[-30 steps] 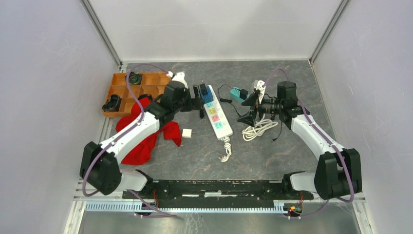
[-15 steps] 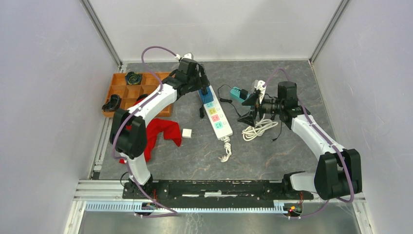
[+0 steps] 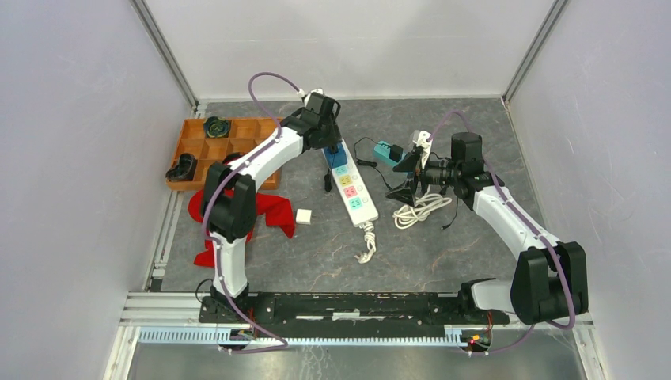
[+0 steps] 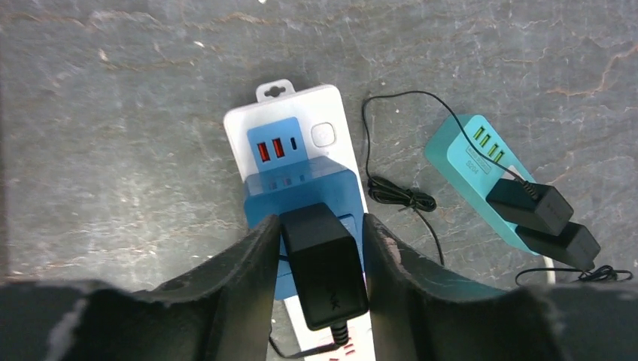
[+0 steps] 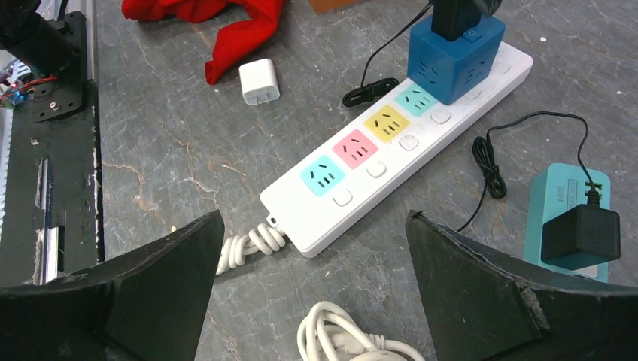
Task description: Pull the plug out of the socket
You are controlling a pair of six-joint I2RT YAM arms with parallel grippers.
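Our left gripper (image 4: 322, 226) is pinching the black plug (image 4: 325, 263), one finger against each side. The plug is seated in the top of a blue adapter (image 4: 301, 188), which sits on the far end of the white strip (image 4: 290, 113) lying on the table (image 4: 113, 113). Our right gripper (image 5: 314, 218) is spread wide and holds nothing, hanging to the right of the strip and facing it, with a teal charger (image 5: 560, 188) between the two and, beyond the strip, a small white cube (image 5: 259, 81) and a red cloth (image 5: 226, 22).
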